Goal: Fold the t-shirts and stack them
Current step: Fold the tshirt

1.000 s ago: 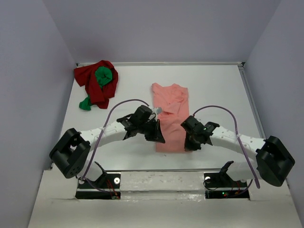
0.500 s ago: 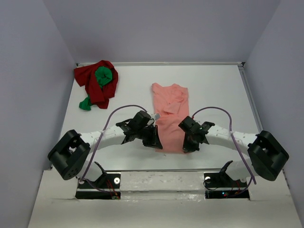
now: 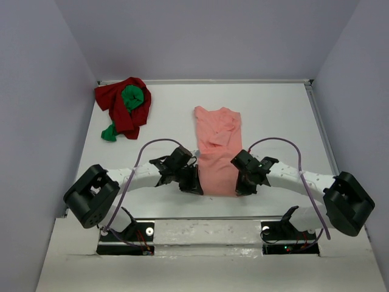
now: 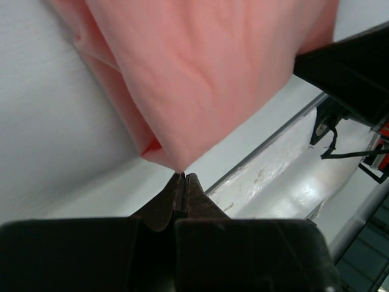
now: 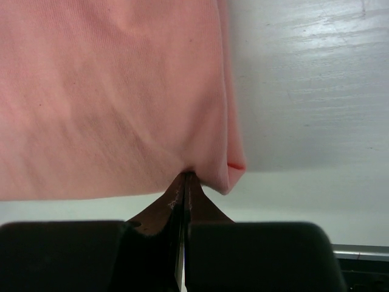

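Observation:
A salmon-pink t-shirt (image 3: 217,146) lies as a long folded strip in the middle of the table. My left gripper (image 3: 196,185) is shut on its near left corner (image 4: 173,159). My right gripper (image 3: 239,187) is shut on its near right corner (image 5: 203,164). In both wrist views the pink cloth hangs from the pinched fingertips just above the white table. A dark red t-shirt (image 3: 121,109) lies crumpled at the far left corner, with a bright green t-shirt (image 3: 132,97) bundled on it and poking out below.
The white table (image 3: 273,115) is walled in grey at the back and sides. Its near edge with the two arm bases (image 3: 206,234) lies close behind the grippers. The right gripper's black body (image 4: 352,67) shows in the left wrist view.
The left gripper has moved down and a little towards the arm bases, while the right has hardly moved. The strip lies about as long as a second ago.

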Controlling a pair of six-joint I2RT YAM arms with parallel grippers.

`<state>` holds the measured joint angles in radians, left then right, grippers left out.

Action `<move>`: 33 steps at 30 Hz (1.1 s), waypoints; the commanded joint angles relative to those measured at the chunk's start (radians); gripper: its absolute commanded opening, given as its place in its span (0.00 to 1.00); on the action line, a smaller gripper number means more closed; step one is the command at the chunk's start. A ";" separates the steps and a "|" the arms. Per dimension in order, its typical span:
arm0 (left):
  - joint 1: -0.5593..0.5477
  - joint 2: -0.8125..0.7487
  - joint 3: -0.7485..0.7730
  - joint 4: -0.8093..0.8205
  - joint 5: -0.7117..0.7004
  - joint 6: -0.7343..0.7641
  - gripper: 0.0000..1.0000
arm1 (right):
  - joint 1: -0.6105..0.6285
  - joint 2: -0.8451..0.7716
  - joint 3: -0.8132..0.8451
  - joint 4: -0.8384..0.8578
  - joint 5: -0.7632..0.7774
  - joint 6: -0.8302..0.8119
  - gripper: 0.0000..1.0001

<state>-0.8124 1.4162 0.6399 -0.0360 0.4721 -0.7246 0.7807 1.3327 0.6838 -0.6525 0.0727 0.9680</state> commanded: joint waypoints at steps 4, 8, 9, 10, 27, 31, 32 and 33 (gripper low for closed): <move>-0.004 0.122 0.052 -0.012 -0.053 0.011 0.00 | 0.008 -0.079 0.057 -0.105 0.048 -0.014 0.00; -0.005 0.190 0.070 -0.004 -0.050 0.017 0.00 | 0.008 -0.079 0.060 -0.121 0.061 -0.012 0.00; -0.005 0.200 0.072 -0.001 -0.044 0.014 0.00 | 0.008 -0.079 0.059 -0.121 0.056 -0.014 0.00; -0.008 0.219 0.069 -0.001 -0.038 0.011 0.00 | 0.008 -0.079 0.057 -0.124 0.056 -0.012 0.00; -0.073 -0.113 0.075 -0.329 -0.312 -0.125 0.00 | 0.035 -0.167 0.105 -0.245 0.139 0.012 0.00; -0.090 -0.186 0.106 -0.341 -0.355 -0.105 0.00 | 0.035 -0.196 0.114 -0.257 0.151 0.020 0.01; -0.090 -0.213 0.107 -0.340 -0.362 -0.093 0.01 | 0.035 -0.219 0.109 -0.247 0.147 0.006 0.09; -0.090 -0.227 0.110 -0.328 -0.360 -0.078 0.06 | 0.035 -0.231 0.097 -0.228 0.132 -0.014 0.43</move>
<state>-0.8932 1.2591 0.7033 -0.3267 0.1860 -0.8234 0.8066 1.1622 0.7586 -0.8692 0.1757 0.9680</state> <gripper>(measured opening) 0.014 0.075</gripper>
